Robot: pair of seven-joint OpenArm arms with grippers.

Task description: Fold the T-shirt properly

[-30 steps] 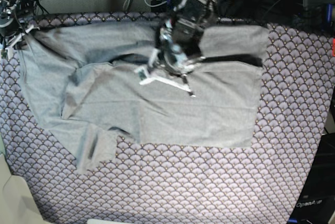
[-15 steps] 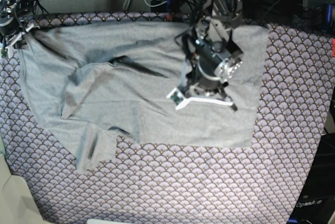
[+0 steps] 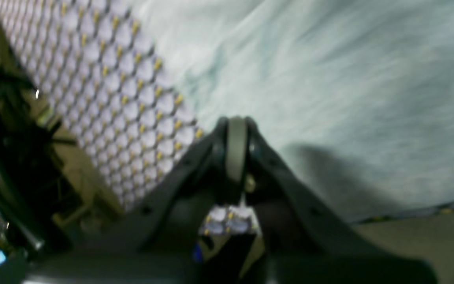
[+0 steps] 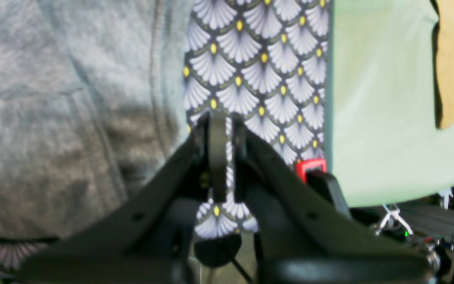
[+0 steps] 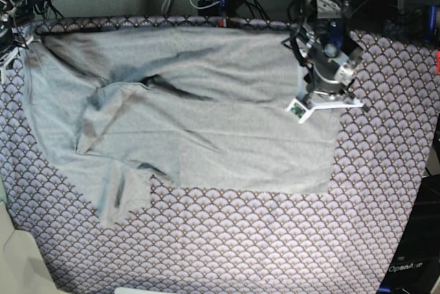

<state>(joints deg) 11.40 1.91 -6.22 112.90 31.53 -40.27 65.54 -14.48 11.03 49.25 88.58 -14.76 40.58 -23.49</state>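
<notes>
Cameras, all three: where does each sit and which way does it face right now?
Base: high overhead, looking down at the T-shirt on the table cloth; left arm in view.
Left wrist: behind the left end effector, facing the shirt edge.
Right wrist: behind the right end effector, facing a shirt seam.
All three share T-shirt and cloth.

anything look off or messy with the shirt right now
Yes. The T-shirt lies crumpled, not flat: a diagonal fold ridge crosses its middle, and a loose flap sticks out at its lower left corner onto the table cloth. No damage shows.
</notes>
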